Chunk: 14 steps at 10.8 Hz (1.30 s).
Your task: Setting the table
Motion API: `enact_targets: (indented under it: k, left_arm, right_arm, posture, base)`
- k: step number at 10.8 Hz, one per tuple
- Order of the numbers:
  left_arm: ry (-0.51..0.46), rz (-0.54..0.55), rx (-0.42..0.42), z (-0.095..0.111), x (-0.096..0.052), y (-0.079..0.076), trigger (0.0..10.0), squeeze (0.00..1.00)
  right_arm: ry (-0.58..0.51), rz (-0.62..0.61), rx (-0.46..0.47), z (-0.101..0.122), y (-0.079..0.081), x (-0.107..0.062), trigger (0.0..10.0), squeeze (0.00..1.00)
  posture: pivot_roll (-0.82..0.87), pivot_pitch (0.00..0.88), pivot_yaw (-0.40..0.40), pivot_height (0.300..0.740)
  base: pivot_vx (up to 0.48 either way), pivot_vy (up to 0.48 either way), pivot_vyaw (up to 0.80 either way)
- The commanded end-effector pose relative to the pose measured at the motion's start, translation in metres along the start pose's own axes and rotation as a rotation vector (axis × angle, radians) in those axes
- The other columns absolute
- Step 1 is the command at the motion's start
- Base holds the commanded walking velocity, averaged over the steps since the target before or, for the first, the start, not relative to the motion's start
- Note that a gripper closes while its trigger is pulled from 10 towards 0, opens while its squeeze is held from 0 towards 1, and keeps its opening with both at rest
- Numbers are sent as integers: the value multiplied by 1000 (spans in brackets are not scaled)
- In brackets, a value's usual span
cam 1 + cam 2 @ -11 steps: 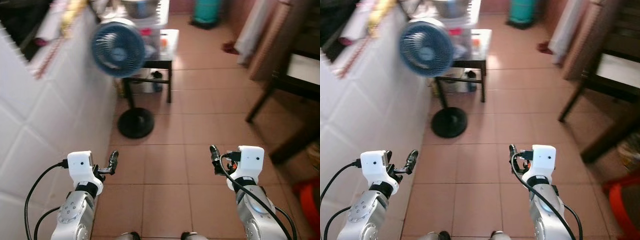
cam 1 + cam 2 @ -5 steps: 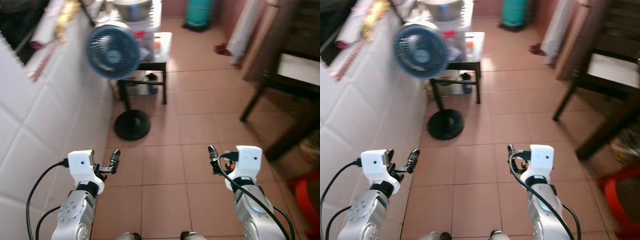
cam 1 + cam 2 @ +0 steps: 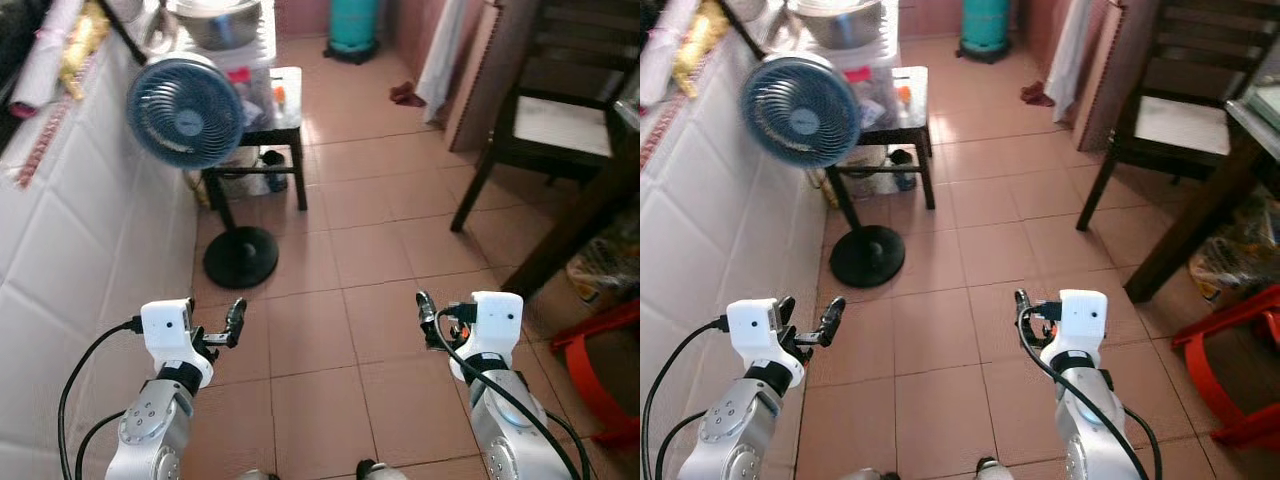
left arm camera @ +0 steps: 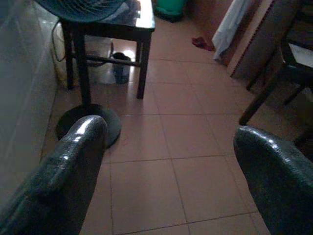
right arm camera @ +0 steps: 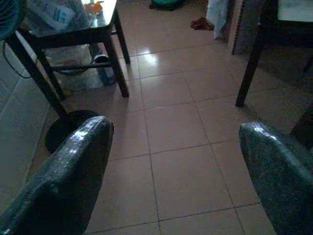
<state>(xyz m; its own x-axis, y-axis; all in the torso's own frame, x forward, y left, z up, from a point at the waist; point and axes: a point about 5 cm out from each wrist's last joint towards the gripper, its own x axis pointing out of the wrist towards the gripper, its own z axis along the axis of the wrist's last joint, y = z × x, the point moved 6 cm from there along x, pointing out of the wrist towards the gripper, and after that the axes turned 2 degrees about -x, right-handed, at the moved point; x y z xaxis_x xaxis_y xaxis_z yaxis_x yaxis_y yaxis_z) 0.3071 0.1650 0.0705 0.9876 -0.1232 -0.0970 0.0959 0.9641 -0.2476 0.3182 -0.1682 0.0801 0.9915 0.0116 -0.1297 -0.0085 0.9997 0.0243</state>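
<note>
left end effector (image 4: 166,161) fingers spread, empty; fan base (image 4: 88,122) | dark stool (image 4: 110,29) beyond

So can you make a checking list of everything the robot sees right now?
Surface: brown tiled floor; white tiled wall on the robot's left.
Job's things: table's edge and leg at the right.
Clutter: blue fan, small black table behind it, red stool.
Grippers: left gripper and right gripper open, holding nothing.
Cables: black wires on both arms.
Surroundings: dark wooden chair, green cylinder.
</note>
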Motion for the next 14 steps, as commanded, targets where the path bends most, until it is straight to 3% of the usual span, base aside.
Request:
enact_targets:
  k: [1,8,14]
  left_arm:
    - [26,6,5,-6,-2,4,10000,0]
    - [35,0,12,-12,-3,4,10000,0]
    - [41,36,-15,-23,-4,2,10000,0]
  right_arm:
    - [4,-8,-3,-2,-1,-2,10000,0]
    - [2,-1,-11,-2,0,-2,10000,0]
    - [-5,29,-39,3,-1,2,10000,0]
  posture:
    - [-86,163,63,740]
    - [-88,161,56,740]
    - [-91,141,-8,740]
  base:
    - [244,0,-800]
    - [335,0,-800]
    - [252,0,-649]
